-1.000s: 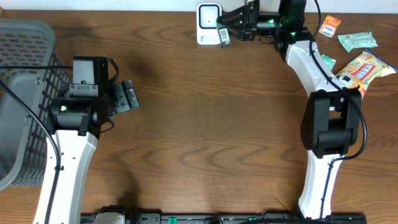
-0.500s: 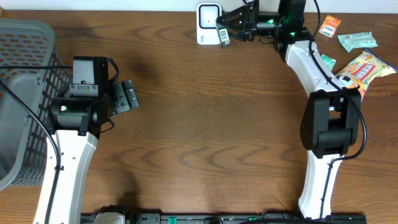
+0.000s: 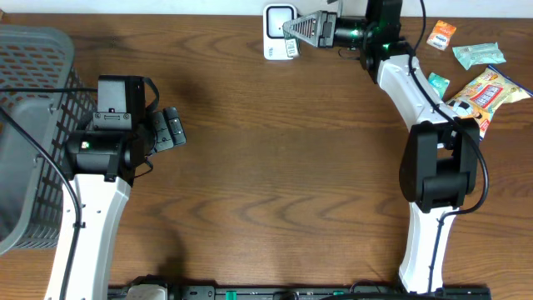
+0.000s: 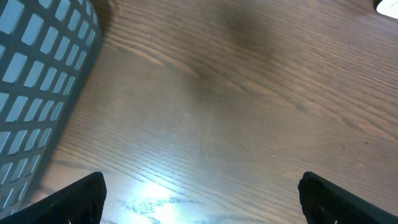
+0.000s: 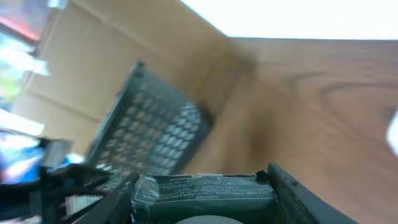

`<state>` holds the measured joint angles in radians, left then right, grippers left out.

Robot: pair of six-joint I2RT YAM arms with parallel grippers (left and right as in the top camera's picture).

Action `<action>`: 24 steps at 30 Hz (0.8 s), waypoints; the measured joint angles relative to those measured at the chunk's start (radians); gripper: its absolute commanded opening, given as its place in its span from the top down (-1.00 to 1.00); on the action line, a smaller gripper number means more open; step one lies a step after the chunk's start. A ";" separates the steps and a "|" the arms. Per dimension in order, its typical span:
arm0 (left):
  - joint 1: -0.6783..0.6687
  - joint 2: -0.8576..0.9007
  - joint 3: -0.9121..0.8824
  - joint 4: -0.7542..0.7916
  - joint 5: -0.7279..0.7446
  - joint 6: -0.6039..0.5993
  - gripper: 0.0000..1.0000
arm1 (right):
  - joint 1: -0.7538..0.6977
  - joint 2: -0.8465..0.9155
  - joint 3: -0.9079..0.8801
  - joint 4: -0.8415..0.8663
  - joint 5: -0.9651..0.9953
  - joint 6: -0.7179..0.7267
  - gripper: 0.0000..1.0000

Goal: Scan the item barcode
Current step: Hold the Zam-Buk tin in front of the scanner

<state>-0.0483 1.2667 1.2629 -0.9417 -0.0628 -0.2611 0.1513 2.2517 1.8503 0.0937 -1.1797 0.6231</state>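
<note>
A: At the far edge of the brown wooden surface [image 3: 275, 167], right arm's fingers [image 5: 292, 190] are clamped on a dark green packet with white print [image 5: 205, 185]. It's up in the air, just beside the white boxy scanner [image 3: 278, 33].

B: Which way from the fingers to the scanner?

A: Overhead shows the fingers pointing left, straight at it, tips about at its right side. Touching or not, can't tell.

B: Long axis?

A: The packet's long side runs across the gap, finger to finger. The wrist view shows only its printed top edge.

B: Barcode?

A: Can't find one in the wrist view. It's small white text on crinkly film, looks soft. From overhead the packet's white barcode label shows past the fingers.

B: Left arm?

A: Left arm's fingers [image 4: 68, 199] are spread wide and hold nothing. They hang over bare wood by the grey plastic mesh basket [image 3: 33, 125], well apart from the scanner. Right arm is the nearer one by far.

B: So the next move?

A: My guess is turning the coded face toward the scanner window. The grip looks firm enough.
</note>
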 measured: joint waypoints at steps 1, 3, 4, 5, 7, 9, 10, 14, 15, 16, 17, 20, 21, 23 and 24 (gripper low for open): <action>0.000 0.000 0.000 0.000 0.000 0.000 -0.96 | 0.001 0.000 0.000 -0.039 0.029 -0.039 0.20; 0.000 0.000 0.000 0.000 0.000 0.000 -0.96 | 0.003 -0.001 0.000 -0.136 0.091 -0.117 0.20; 0.000 0.000 0.000 0.000 0.000 0.000 -0.96 | 0.005 -0.001 0.002 -0.215 0.131 -0.169 0.20; 0.000 0.000 0.000 0.000 0.000 0.000 -0.95 | 0.010 -0.003 0.002 -0.298 0.186 -0.217 0.19; 0.000 0.000 0.000 0.000 0.000 0.000 -0.95 | 0.024 -0.003 0.002 -0.443 0.312 -0.313 0.15; 0.000 0.000 0.000 0.000 0.000 0.000 -0.96 | 0.048 -0.003 0.000 -0.577 0.466 -0.417 0.10; 0.000 0.000 0.000 0.000 0.000 0.000 -0.96 | 0.063 -0.003 -0.001 -0.614 0.532 -0.457 0.07; 0.000 0.000 0.000 0.000 0.000 0.000 -0.95 | 0.153 -0.003 -0.001 -0.725 0.833 -0.603 0.04; 0.000 0.000 0.000 0.000 0.000 0.000 -0.96 | 0.179 -0.003 -0.001 -0.735 0.901 -0.626 0.06; 0.000 0.000 0.000 0.000 0.000 0.000 -0.96 | 0.202 -0.003 -0.001 -0.749 0.981 -0.642 0.07; 0.000 0.000 0.000 0.000 0.000 0.000 -0.95 | 0.229 -0.003 -0.001 -0.761 1.071 -0.660 0.07; 0.000 0.000 0.000 0.000 0.000 0.000 -0.95 | 0.294 -0.003 -0.001 -0.766 1.286 -0.687 0.07; 0.000 0.000 0.000 0.000 0.000 0.000 -0.95 | 0.317 -0.003 -0.001 -0.763 1.369 -0.694 0.07; 0.000 0.000 0.000 0.000 0.000 0.000 -0.95 | 0.351 -0.003 -0.001 -0.760 1.495 -0.705 0.08; 0.000 0.000 0.000 0.000 0.000 0.000 -0.96 | 0.368 -0.003 -0.001 -0.759 1.562 -0.709 0.09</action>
<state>-0.0483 1.2667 1.2629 -0.9417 -0.0628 -0.2607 0.5190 2.2486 1.8496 -0.6651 0.3820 -0.0856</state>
